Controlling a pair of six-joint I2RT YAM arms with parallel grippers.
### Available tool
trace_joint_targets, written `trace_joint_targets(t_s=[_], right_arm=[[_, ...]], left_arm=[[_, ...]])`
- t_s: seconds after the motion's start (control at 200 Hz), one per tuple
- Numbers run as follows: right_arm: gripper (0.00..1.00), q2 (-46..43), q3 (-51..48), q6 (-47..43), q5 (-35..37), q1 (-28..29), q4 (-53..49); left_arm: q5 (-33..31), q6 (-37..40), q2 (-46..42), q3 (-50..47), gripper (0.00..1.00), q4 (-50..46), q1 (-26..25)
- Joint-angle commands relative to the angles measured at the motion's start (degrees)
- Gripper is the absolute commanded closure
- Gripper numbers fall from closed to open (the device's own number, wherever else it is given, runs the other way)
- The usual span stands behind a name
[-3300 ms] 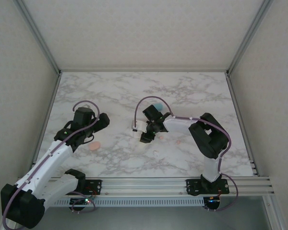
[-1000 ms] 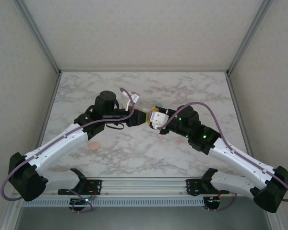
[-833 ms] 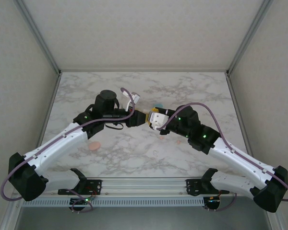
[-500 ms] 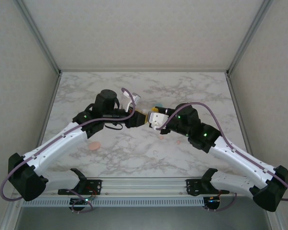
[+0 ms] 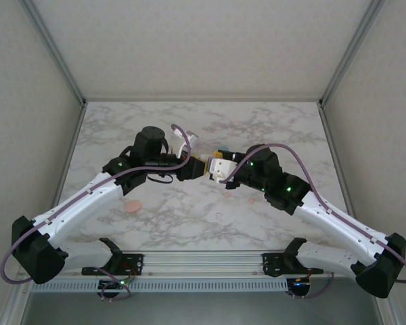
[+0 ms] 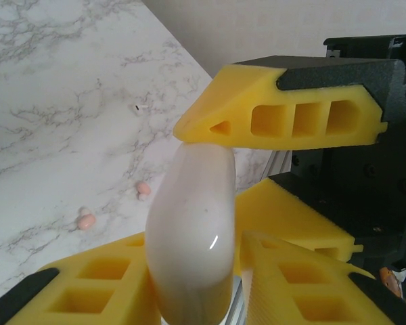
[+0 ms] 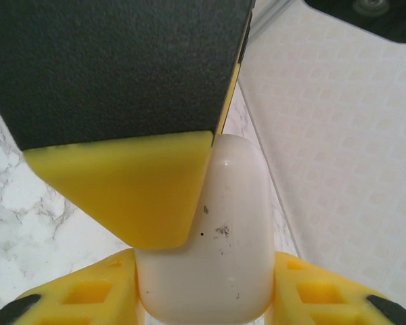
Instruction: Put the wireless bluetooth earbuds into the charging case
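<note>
Left of centre: a pink oval [image 5: 132,206] lies on the counter [image 5: 271,128], well apart from both arms. Likely a second case.

Centre-left: the left hand [image 5: 193,166] is raised over mid-counter and points right. Its wrist view has the white case [image 6: 189,230] on edge between its two lower yellow fingers [image 6: 88,284], narrow and closed on the shell.

Centre: the case hangs in the air, off the counter, shared by both hands. No lid seam or gap is visible, so I cannot tell whether it is open. Judgement: with two grips on one shell, the right hand is passing the case to the left; the lid must open before any bud goes in.

Below: two salmon earbuds [image 6: 86,221] lie loose on the counter, not yet picked up. The teal ones are not made out.

Centre-right: the right hand [image 5: 212,168] points left, tip to tip with the left. Its wrist view shows the case [image 7: 210,244] seated between its own fingers, gripped.

Behind the hands: a teal piece [image 5: 223,149], partly hidden.
</note>
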Motion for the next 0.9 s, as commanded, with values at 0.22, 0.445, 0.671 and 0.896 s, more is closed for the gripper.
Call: trace_joint_targets(t_s=[0.22, 0.445, 0.671, 0.896], right_arm=[[0.57, 0.66, 2.19, -0.29, -1.04, 0.57, -0.32], [0.37, -2.38, 3.87, 7.58, -1.28, 0.44, -3.0], [0.26, -5.4, 9.04, 40.17, -5.65, -5.55, -11.12], [0.27, -1.51, 13.64, 62.55, -22.97, -9.88, -13.51]], left_arm=[[1.84, 0.88, 0.21, 1.53, 0.77, 1.08, -0.55], [-2.5, 3.66, -4.21, -1.41, 0.81, 3.83, -0.55], [-2.8, 16.0, -15.51, -15.52, 0.81, 23.66, -0.78], [-5.35, 22.69, -17.94, -19.83, 0.84, 28.05, -1.13]])
